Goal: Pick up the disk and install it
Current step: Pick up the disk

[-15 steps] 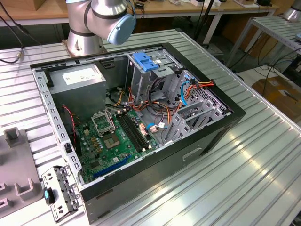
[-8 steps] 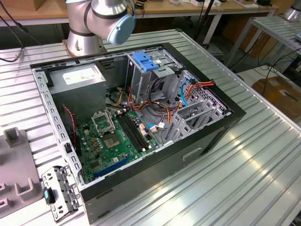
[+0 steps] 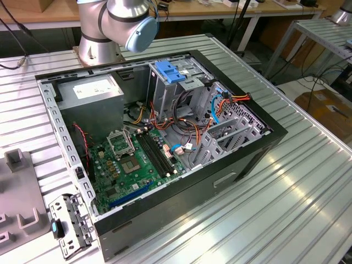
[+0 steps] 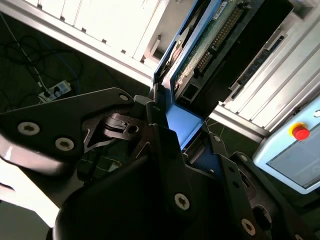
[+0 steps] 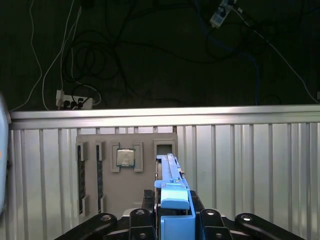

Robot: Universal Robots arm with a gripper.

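Nearest you in the first wrist view, the black metal two-finger gripper (image 5: 173, 216) is clamped on the disk (image 5: 169, 172), a flat black-and-silver hard drive with blue plastic side rails. It is held edge-on over a grey plastic parts tray (image 5: 145, 190) that carries a square silver processor chip (image 5: 124, 157) and lies on the ribbed aluminium table (image 5: 250, 165). In the exterior view you see the open black computer case (image 3: 231, 181) with its green motherboard (image 3: 132, 165), and on its far side the metal drive cage (image 3: 165, 96) topped by a blue plastic latch (image 3: 170, 71).
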